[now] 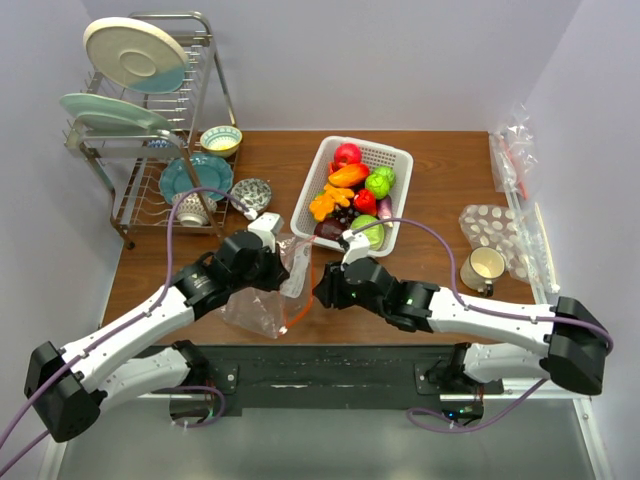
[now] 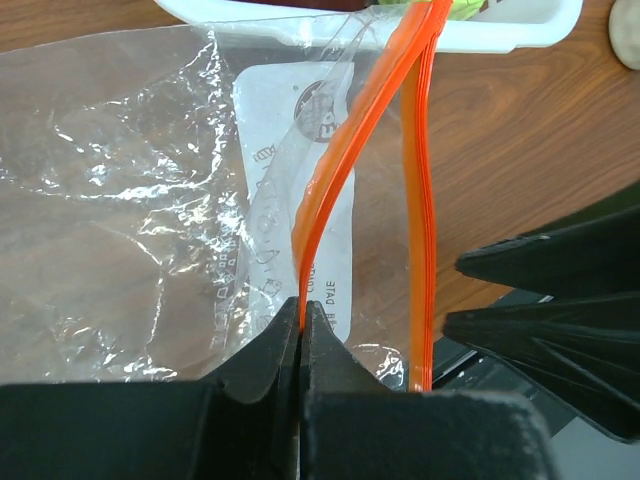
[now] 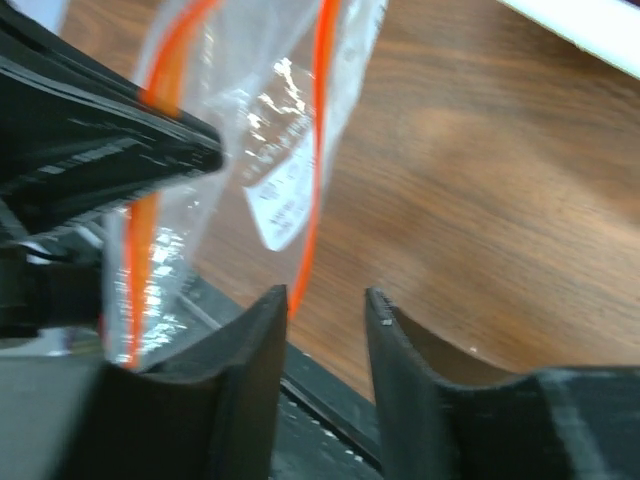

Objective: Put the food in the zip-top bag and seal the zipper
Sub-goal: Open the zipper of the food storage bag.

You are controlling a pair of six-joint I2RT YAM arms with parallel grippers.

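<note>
The clear zip-top bag (image 1: pixel 262 300) lies crumpled near the table's front edge, its mouth facing right. My left gripper (image 1: pixel 283 285) is shut on one lip of the orange-red zipper (image 2: pixel 345 170), with the strip pinched between the fingertips (image 2: pixel 303 322). The other lip (image 2: pixel 418 200) hangs free, so the mouth is open. My right gripper (image 3: pixel 325 305) is open and empty; the free lip (image 3: pixel 320 150) runs just beside its left finger (image 3: pixel 255 340). In the top view the right gripper (image 1: pixel 320 290) is at the bag's mouth. The food (image 1: pixel 350 195) fills the white basket (image 1: pixel 398 158).
A dish rack (image 1: pixel 150 140) with plates stands at the back left, with bowls (image 1: pixel 221 139) beside it. A mug (image 1: pixel 484 267), a dimpled clear tray (image 1: pixel 490 225) and clear packets (image 1: pixel 515 150) sit at the right. The basket's rim (image 2: pixel 500 38) lies just beyond the bag.
</note>
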